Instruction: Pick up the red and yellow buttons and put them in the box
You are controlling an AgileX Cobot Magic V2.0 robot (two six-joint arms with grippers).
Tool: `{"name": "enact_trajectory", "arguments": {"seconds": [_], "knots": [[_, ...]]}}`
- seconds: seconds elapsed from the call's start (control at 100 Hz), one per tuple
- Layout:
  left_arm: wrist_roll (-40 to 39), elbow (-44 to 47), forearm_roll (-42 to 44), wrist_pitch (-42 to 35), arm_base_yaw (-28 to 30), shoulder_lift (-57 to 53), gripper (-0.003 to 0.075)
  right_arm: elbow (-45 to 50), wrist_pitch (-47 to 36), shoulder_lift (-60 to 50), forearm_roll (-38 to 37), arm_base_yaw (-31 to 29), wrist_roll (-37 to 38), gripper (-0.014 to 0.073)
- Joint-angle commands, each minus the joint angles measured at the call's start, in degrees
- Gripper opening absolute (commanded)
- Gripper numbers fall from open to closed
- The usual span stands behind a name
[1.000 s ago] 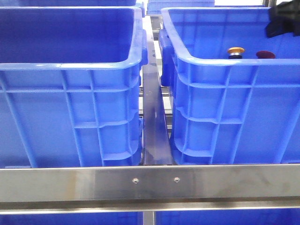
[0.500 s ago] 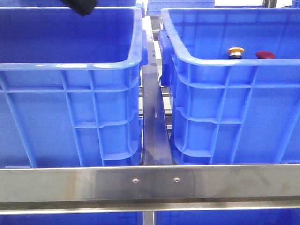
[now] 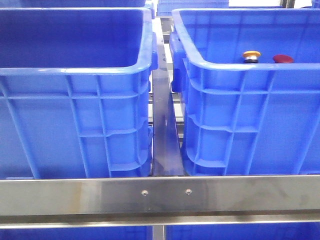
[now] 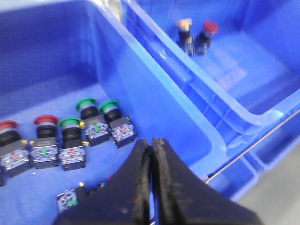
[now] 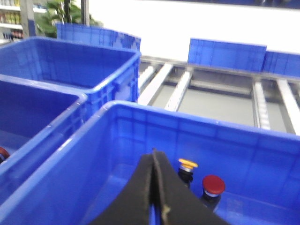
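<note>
Two blue crates stand side by side. The right box holds a yellow button and a red button, both upright; they also show in the right wrist view as yellow and red. The left crate holds two red buttons and three green buttons in a row. My left gripper is shut and empty above the left crate's floor, near the wall next to the right box. My right gripper is shut and empty over the right box. Neither gripper shows in the front view.
A steel rail crosses in front of the crates, and a metal strip runs between them. One more button block lies beside my left fingers. Further blue crates and conveyor rollers lie beyond.
The dark arm at the front view's top right a second ago is gone. The dark arm at the top left half a second ago has also left the view.
</note>
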Motion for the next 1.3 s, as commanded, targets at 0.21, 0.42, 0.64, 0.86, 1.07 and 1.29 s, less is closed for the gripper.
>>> {"name": "enact_trajectory", "arguments": {"seconds": [0.21, 0.42, 0.64, 0.86, 1.07, 1.29], "knots": [[-0.6, 11.8, -0.5, -7.0, -0.4, -16.7, -0.002, 8.0, 2.5, -14.6, 6.1, -0.5, 0.0, -0.0068], [-0.6, 16.0, -0.5, -6.4, -0.4, -23.8, -0.002, 12.2, 2.4, -21.2, 6.1, -0.5, 0.0, -0.0068], [-0.6, 16.0, -0.5, -5.2, -0.4, -25.2, -0.002, 12.3, 2.3, -21.5, 6.1, -0.5, 0.0, -0.0068], [-0.6, 16.0, -0.5, -5.2, -0.4, -25.2, -0.002, 12.3, 2.3, -21.5, 6.1, -0.5, 0.0, -0.0068], [-0.6, 16.0, -0.5, -5.2, -0.4, -25.2, -0.002, 12.3, 2.3, -21.5, 6.1, -0.5, 0.0, -0.0068], [-0.6, 16.0, -0.5, -5.2, -0.4, -25.2, -0.002, 12.3, 2.3, -21.5, 6.1, -0.5, 0.0, -0.0068]]}}
